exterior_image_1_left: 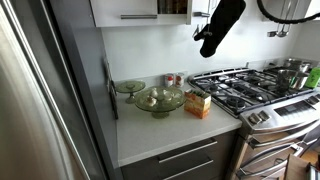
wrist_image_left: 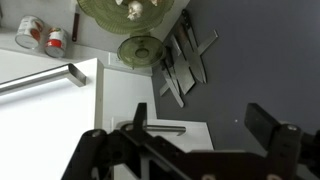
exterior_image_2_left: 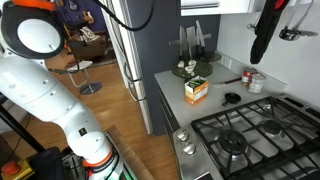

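Glass bowl (wrist_image_left: 160, 18) cut off at top edge | gripper (wrist_image_left: 200, 118) spread, empty

— What does your white countertop (exterior_image_1_left: 150, 135) carry?
— A large glass bowl (exterior_image_1_left: 159, 100); a smaller glass bowl (exterior_image_1_left: 129, 87) just behind it; an orange box (exterior_image_1_left: 198, 103) close beside the large one; two small cans (exterior_image_2_left: 255, 82) at the back; and a small dark object (exterior_image_2_left: 232, 98), possibly a lid, though it's too blurred to tell.
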